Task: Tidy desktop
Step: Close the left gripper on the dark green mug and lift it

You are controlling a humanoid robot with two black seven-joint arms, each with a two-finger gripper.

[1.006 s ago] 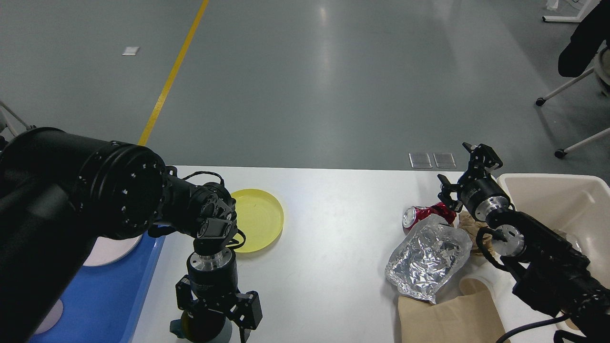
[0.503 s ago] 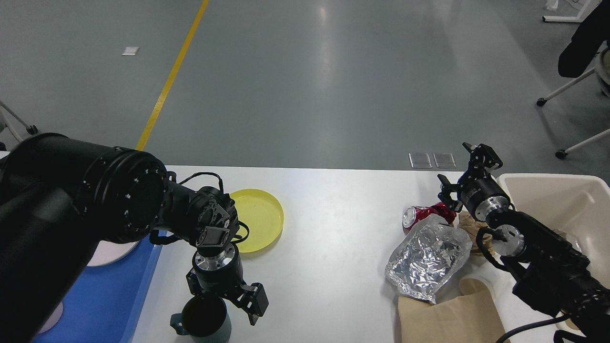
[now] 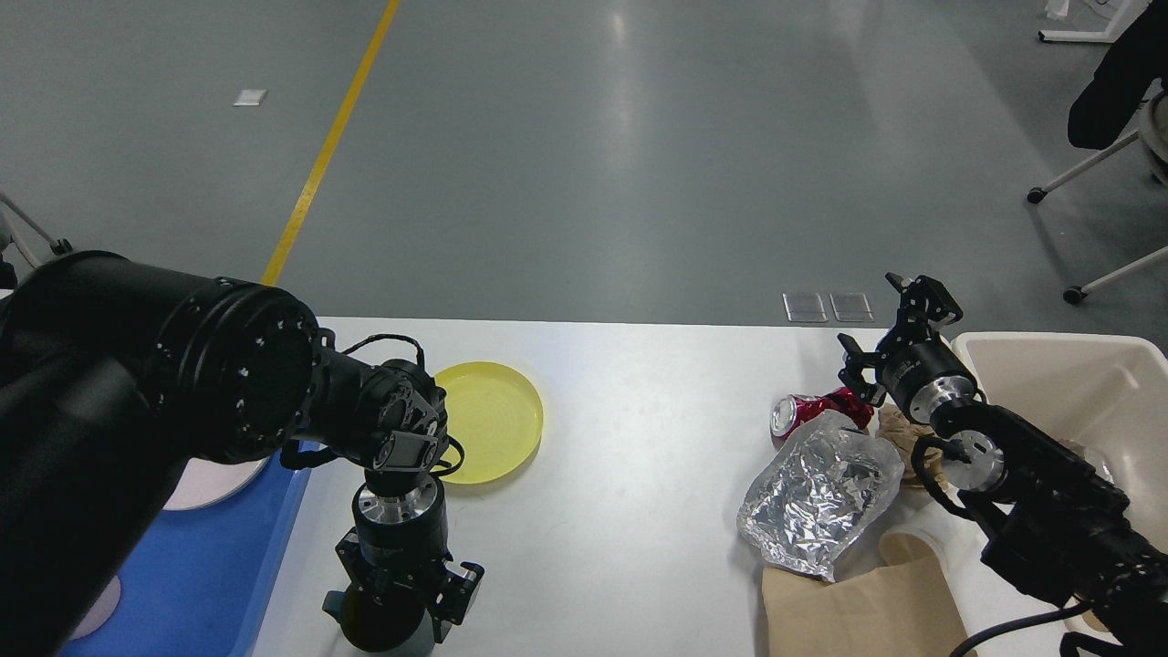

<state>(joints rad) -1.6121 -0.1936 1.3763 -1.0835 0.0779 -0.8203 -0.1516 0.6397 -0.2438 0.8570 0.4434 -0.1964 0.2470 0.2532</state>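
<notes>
White desktop (image 3: 639,474) fills the lower frame. At lower left, my left gripper (image 3: 401,602) points down over the dark mug (image 3: 379,625), fingers mostly closed at its rim; contact cannot be told. At right, my right gripper (image 3: 890,324) stands open above the red can (image 3: 808,411), beside the beige bin (image 3: 1049,365).

The left hand (image 3: 401,598) has moved down a little, over the mug (image 3: 374,625).
</notes>
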